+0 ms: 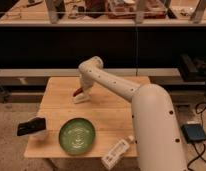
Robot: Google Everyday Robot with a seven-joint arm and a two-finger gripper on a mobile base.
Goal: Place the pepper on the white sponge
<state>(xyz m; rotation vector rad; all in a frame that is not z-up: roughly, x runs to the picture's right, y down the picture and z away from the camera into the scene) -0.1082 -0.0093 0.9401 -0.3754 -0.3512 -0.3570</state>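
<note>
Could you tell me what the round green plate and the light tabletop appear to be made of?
The round green plate looks like glazed ceramic or glossy plastic, given its faint sheen. The light tabletop looks like pale matte wood, with plank-like lines. The gripper hangs at the far left of the tabletop, by the pepper.
</note>
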